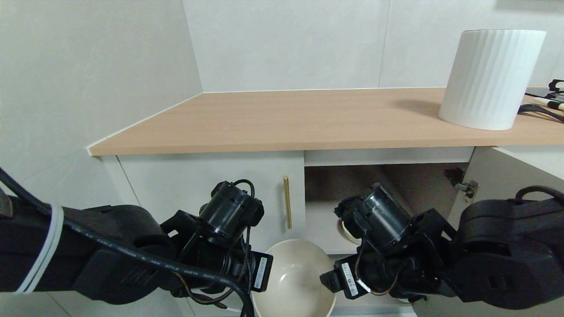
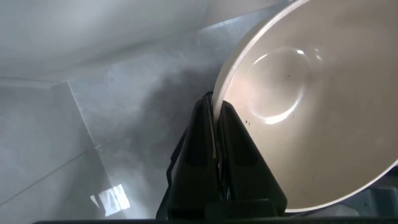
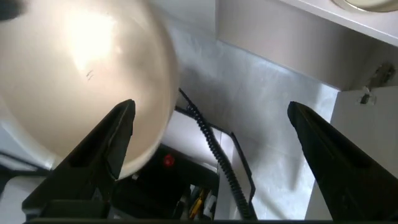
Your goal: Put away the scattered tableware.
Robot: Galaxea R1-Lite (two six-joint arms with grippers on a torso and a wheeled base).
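A cream bowl (image 1: 293, 281) hangs low in front of the cabinet, between my two arms. My left gripper (image 1: 261, 273) is shut on its rim; in the left wrist view the fingers (image 2: 208, 134) pinch the bowl's (image 2: 311, 106) edge, one inside and one outside. My right gripper (image 1: 335, 281) stands open at the bowl's other side. In the right wrist view its fingers (image 3: 112, 140) are spread wide, with the bowl's rim between them, nearer the left one. Another piece of pale tableware (image 1: 346, 230) sits on the shelf inside the open cabinet.
A wooden countertop (image 1: 282, 119) runs above the white cabinet. A tall white ribbed container (image 1: 491, 79) stands at its right end, with dark utensils (image 1: 546, 105) beyond. The left door with a gold handle (image 1: 287, 202) is closed; the right door (image 1: 506, 176) is swung open.
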